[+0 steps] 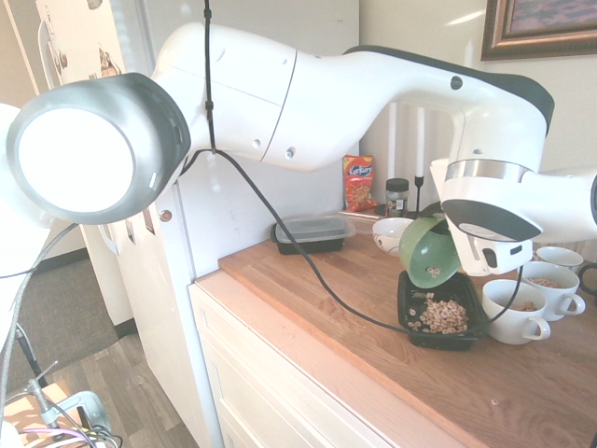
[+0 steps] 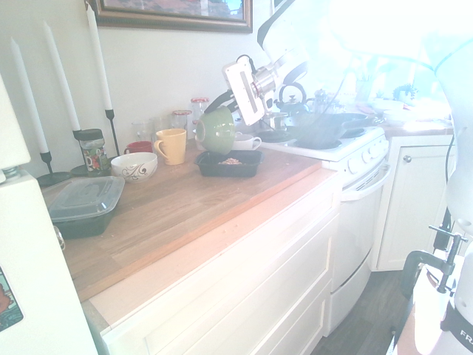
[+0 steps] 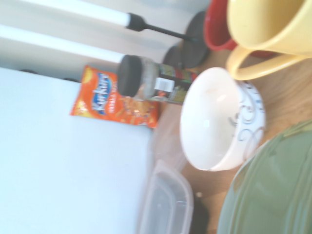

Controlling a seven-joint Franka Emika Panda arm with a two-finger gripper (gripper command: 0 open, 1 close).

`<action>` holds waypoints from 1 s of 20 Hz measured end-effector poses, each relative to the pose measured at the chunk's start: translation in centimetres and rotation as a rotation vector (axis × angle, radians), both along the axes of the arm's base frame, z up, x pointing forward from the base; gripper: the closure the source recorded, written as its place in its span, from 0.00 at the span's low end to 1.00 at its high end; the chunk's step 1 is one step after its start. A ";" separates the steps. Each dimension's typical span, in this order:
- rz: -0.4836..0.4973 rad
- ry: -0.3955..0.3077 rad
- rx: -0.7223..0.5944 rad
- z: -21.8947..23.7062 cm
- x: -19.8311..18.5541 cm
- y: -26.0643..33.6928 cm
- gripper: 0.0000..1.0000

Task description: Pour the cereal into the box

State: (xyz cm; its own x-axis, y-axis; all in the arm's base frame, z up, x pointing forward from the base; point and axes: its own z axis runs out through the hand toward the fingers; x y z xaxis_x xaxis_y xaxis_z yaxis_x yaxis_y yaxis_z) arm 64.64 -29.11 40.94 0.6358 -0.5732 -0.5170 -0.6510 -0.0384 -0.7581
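Note:
My gripper (image 1: pixel 453 241) is shut on the rim of a green bowl (image 1: pixel 429 250), which it holds tipped steeply with the mouth facing down over the box (image 1: pixel 407 301). The box is a shallow black tray on the wooden counter. A heap of tan cereal (image 1: pixel 441 315) lies inside it, and a few pieces cling inside the bowl. From the other side, the gripper (image 2: pixel 228 105) holds the bowl (image 2: pixel 216 131) just above the box (image 2: pixel 251 166), where the cereal (image 2: pixel 230 160) shows. The wrist view catches the bowl's green wall (image 3: pixel 268 195).
Three white cups (image 1: pixel 516 315) stand right beside the box. Behind it are a white patterned bowl (image 1: pixel 390 233), a black container with a clear lid (image 1: pixel 312 231), an orange snack bag (image 1: pixel 358 182) and a jar (image 1: pixel 397 196). A yellow mug (image 2: pixel 171 145) and a stove (image 2: pixel 325 137) show too.

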 end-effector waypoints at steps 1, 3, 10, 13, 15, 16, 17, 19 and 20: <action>0.000 -0.003 0.003 0.0 -0.1 -0.1 1.00; 0.001 -0.004 0.004 0.0 -0.1 -0.1 1.00; 0.024 0.008 -0.034 0.0 0.7 1.6 1.00; 0.027 0.015 -0.112 0.5 1.3 2.5 1.00; 0.022 0.028 -0.210 1.4 1.7 3.3 1.00; 0.019 0.037 -0.269 1.9 1.9 3.8 1.00; 0.015 0.048 -0.332 2.4 2.0 4.5 1.00; 0.013 0.065 -0.458 3.5 2.2 6.5 1.00; 0.013 0.071 -0.522 3.9 2.2 7.8 1.00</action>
State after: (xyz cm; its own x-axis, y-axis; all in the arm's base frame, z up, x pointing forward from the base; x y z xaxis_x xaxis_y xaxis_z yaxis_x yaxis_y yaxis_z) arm 66.82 -21.29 44.88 0.6184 -0.7583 -0.2066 -0.6969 -0.4076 -0.5901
